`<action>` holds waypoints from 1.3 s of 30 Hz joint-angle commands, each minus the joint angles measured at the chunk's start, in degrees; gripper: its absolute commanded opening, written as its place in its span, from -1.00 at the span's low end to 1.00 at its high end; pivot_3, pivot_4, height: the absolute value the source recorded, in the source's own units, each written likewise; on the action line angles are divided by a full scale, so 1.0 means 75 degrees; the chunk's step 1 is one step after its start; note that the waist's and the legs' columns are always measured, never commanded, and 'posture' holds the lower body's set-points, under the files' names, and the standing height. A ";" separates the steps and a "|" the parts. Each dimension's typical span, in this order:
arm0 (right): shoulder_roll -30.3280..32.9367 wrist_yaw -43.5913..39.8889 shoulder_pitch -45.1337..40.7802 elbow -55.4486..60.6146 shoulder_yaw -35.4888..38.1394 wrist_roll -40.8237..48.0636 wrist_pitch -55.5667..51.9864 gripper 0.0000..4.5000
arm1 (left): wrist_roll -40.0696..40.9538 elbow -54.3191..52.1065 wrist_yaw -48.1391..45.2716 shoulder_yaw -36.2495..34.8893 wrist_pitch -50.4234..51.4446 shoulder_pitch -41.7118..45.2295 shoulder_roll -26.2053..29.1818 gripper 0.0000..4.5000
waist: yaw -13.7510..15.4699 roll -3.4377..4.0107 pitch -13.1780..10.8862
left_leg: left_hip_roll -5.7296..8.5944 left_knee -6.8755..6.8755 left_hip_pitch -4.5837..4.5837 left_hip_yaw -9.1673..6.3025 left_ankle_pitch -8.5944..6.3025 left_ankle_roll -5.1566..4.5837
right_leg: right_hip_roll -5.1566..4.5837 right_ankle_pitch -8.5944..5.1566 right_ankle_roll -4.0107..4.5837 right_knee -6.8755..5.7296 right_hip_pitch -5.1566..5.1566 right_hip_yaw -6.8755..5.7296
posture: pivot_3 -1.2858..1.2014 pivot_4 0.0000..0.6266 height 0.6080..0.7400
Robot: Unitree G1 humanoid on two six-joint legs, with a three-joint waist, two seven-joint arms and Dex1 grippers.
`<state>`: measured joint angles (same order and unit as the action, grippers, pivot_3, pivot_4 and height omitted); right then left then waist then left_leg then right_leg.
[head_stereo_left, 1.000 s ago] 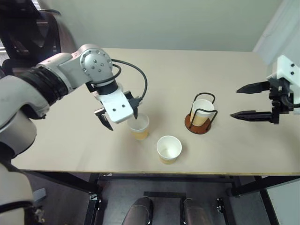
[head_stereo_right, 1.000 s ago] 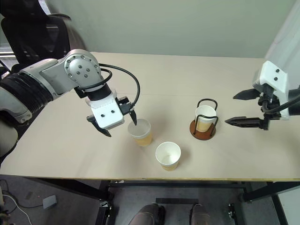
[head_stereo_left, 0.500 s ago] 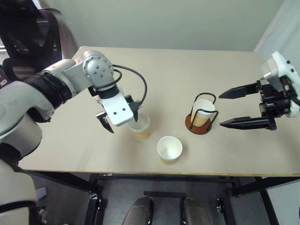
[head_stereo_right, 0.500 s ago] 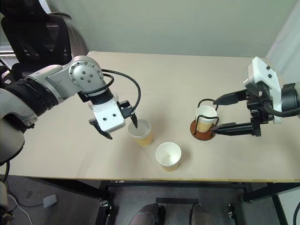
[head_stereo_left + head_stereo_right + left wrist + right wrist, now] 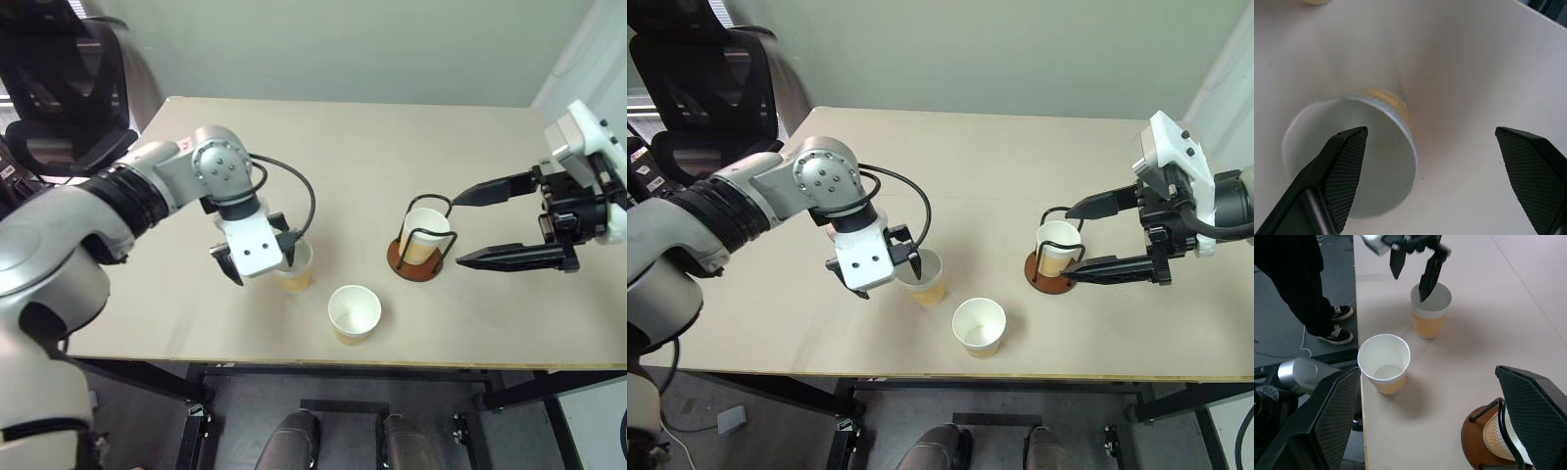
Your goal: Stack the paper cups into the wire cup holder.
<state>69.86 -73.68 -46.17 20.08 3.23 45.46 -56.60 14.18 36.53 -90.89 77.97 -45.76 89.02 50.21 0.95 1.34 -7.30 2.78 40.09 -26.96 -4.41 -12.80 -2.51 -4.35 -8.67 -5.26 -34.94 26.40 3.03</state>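
One cup in the holder, two left on the worktop (image 5: 147, 294).
One of the paper cups (image 5: 423, 233) is seated in the wire cup holder (image 5: 415, 257). The left gripper (image 5: 260, 266) is spread over a second cup (image 5: 293, 266), one finger inside its rim; a third cup (image 5: 353, 312) stands just beside. The right gripper (image 5: 488, 224) is spread beside the holder. A chair (image 5: 59, 88) stands off the worktop's corner; nothing is seen to block the path.

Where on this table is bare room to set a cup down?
Free: the far half of the table, beyond the wire cup holder, and the strip between the holder and the two loose cups. Crowded: around the left tool and its cup.
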 commanded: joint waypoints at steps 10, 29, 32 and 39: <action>-0.0067 0.0349 -0.1046 -0.0051 0.0320 0.0563 -0.0542 1.00 | -0.0555 0.0316 -0.0214 -0.0673 -0.0492 -0.0189 -0.0226 0.99 | 0.0003 0.0000 0.0001 | 0.0002 -0.0004 0.0002 0.0003 -0.0007 -0.0012 | 0.0006 0.0000 0.0001 0.0001 0.0003 -0.0003 | 0.03 -0.52 1.00; 0.0170 0.0550 -0.0941 -0.0028 0.0560 0.0680 -0.0661 1.00 | -0.1430 0.1580 -0.0214 -0.1111 -0.1421 -0.0183 -0.1212 -0.98 | 0.0022 0.0000 0.0001 | 0.0006 -0.0002 0.0001 -0.0001 -0.0020 -0.0030 | 0.0000 0.0003 0.0001 -0.0003 0.0004 0.0000 | 0.03 -0.52 1.00; 0.0254 0.0506 -0.0867 -0.0054 0.0578 0.0659 -0.0664 1.00 | -0.1467 0.1804 -0.0214 -0.1247 -0.1471 -0.0127 -0.1331 -0.98 | 0.0021 0.0000 0.0001 | 0.0004 -0.0002 0.0000 -0.0002 -0.0020 -0.0030 | 0.0001 0.0002 0.0001 -0.0002 0.0005 -0.0001 | 0.03 -0.52 1.00; 0.0995 -0.0013 -0.0144 -0.0610 0.0707 0.0179 -0.0216 1.00 | -0.1646 0.2597 -0.0214 -0.1757 -0.1482 0.0276 -0.1838 -0.98 | 0.0096 -0.0002 0.0000 | 0.0010 0.0001 -0.0007 0.0001 -0.0021 -0.0028 | -0.0003 0.0002 0.0000 0.0005 0.0003 -0.0002 | 0.03 -0.52 1.00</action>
<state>75.59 -72.64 -47.31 16.59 5.86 48.07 -60.13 2.12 54.80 -90.90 67.20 -56.12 88.73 36.71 1.67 1.33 -7.29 2.86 40.09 -27.02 -4.39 -12.96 -2.72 -4.38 -8.66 -5.27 -34.88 26.42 3.03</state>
